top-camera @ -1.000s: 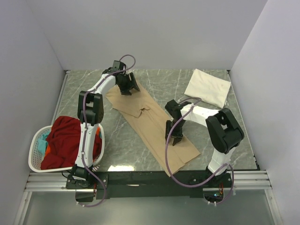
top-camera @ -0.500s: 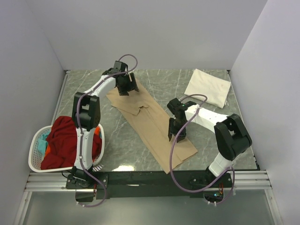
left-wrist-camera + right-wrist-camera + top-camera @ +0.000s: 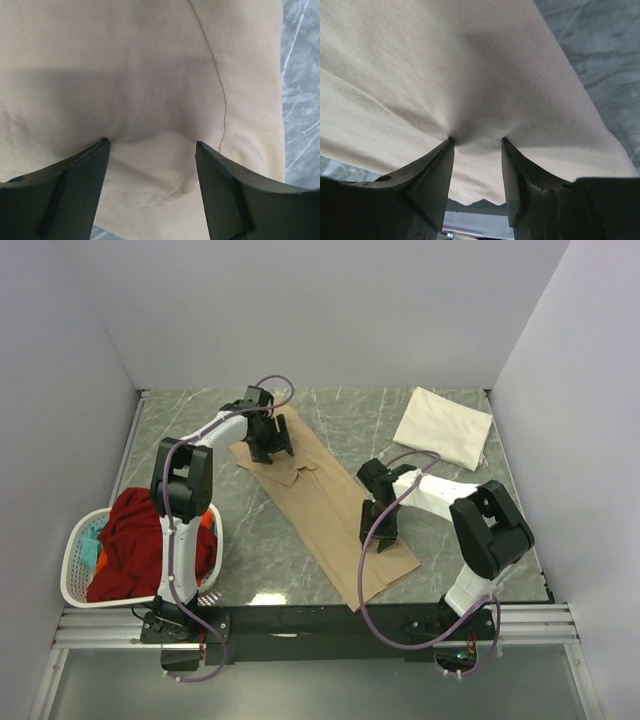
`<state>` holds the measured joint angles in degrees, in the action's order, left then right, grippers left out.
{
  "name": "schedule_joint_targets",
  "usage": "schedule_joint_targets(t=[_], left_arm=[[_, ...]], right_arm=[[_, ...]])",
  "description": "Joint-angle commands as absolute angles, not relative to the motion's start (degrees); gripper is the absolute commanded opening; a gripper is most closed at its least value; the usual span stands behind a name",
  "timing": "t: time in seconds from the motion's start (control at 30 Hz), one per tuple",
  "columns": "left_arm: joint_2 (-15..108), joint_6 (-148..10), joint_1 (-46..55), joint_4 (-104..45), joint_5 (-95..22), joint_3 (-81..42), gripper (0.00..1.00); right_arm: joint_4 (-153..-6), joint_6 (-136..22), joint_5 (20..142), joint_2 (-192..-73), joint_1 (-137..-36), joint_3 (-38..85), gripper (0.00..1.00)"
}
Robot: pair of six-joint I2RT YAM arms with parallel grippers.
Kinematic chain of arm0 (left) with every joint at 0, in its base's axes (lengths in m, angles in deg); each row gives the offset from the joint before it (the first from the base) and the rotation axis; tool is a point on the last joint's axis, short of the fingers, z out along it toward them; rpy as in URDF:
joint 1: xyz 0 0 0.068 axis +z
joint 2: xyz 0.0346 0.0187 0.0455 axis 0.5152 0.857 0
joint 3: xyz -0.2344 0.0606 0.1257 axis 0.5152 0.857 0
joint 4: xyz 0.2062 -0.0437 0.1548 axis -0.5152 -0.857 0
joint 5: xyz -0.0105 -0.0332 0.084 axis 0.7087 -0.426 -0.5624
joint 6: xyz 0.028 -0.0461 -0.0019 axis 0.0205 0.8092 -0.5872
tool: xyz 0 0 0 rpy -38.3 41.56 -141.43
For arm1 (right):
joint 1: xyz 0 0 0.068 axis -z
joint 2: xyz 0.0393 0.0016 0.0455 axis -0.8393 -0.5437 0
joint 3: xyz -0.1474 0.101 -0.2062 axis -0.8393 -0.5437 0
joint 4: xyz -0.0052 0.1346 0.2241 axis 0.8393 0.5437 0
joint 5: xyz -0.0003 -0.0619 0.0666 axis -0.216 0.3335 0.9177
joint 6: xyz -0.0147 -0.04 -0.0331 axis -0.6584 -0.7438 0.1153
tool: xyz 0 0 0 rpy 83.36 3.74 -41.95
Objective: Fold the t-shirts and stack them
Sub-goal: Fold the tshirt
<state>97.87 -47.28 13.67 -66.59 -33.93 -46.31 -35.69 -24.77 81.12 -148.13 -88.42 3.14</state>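
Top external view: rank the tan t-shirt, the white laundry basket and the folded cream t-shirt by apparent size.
1. tan t-shirt, spread out in a long strip
2. white laundry basket
3. folded cream t-shirt, clearly the smallest

The red shirt (image 3: 140, 535) hides most of the teal shirt (image 3: 94, 539).

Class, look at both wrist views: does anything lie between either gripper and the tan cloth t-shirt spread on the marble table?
Nothing visible does. The left gripper and the right gripper both have their open fingers pressed straight onto the tan cloth t-shirt, with fabric bunched between them.
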Motion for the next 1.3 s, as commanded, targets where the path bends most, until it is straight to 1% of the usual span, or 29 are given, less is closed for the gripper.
schedule_joint_targets(t=[0.0, 0.17, 0.37, 0.53, 0.77, 0.97, 1.07, 1.27], left_arm=[[102.2, -49.3, 13.4, -67.1, -36.2, -47.8, 0.76], [107.7, -51.5, 13.3, -69.2, -38.3, -55.3, 0.76], [111.7, -53.7, 13.3, -67.3, -37.9, -60.9, 0.76], [115.3, -54.7, 13.3, -64.9, -36.4, -65.7, 0.77], [118.9, -53.6, 13.0, -60.1, -29.8, -72.7, 0.78], [115.4, -53.4, 10.6, -55.9, -26.9, -71.9, 0.79], [111.6, -53.5, 9.7, -55.0, -26.6, -70.4, 0.8], [100.6, -53.4, 8.7, -55.0, -27.4, -64.6, 0.8]], right_arm=[[-39.8, -23.1, 82.6, -150.3, -90.6, 0.0, 0.5], [-42.7, -20.3, 88.7, -152.1, -94.9, 0.5, 0.5], [-41.1, -18.3, 90.3, -157.0, -100.3, 6.4, 0.5], [-39.8, -17.1, 89.7, -158.9, -101.2, 10.1, 0.5], [-37.7, -17.9, 89.9, -160.1, -101.3, 13.5, 0.5], [-33.2, -20.9, 89.0, -158.5, -101.3, 18.7, 0.5], [-30.9, -21.8, 88.3, -156.6, -101.3, 20.5, 0.5], [-28.5, -21.4, 85.0, -150.3, -101.2, 18.5, 0.5]])
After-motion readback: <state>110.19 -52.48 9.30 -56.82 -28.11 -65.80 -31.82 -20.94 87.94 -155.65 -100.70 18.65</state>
